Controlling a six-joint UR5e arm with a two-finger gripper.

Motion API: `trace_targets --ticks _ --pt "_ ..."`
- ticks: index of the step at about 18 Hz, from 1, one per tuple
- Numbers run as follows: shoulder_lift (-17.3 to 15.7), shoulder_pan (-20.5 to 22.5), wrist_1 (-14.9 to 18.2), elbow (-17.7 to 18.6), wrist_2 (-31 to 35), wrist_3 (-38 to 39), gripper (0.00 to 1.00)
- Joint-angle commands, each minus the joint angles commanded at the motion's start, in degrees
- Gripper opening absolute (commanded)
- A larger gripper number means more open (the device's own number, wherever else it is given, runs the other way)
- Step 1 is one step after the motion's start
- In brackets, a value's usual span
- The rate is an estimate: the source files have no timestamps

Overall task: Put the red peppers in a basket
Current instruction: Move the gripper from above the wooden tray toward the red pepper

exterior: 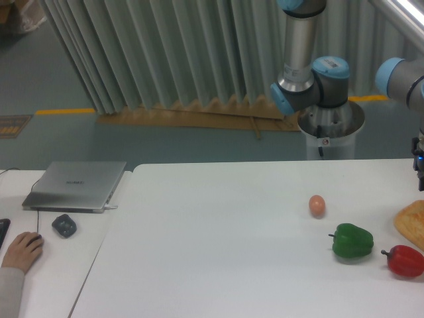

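Red pepper [405, 260] lies below the claw [419, 177] at the frame's edge; claw's state unclear.

No text can be read anywhere; the laptop [75, 185] lid bears a small mark (too blurred to make out).

It looked like a robotics lab or industrial test space. An industrial robot arm [311, 79] with blue joint caps stood on a metal pedestal [330, 132] at about one o'clock, behind a plain white table [218, 245]. A pleated grey curtain [172, 53] screened the back at twelve o'clock, above a bare floor with yellow marking tape [65, 111]. At nine o'clock, a closed laptop [76, 185] sat on a side desk.
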State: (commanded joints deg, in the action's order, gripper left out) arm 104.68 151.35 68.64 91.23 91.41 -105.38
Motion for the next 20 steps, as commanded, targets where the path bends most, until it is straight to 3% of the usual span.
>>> trace_targets --ticks 8,11,20 --pt "1.4 -0.4 -0.7 -0.8 0.3 0.1 1.0" --pt "4.4 -0.9 -0.8 -3.0 0.3 0.2 1.0" --pt "8.1 -2.7 -4.2 -4.9 0.1 6.2 1.0"
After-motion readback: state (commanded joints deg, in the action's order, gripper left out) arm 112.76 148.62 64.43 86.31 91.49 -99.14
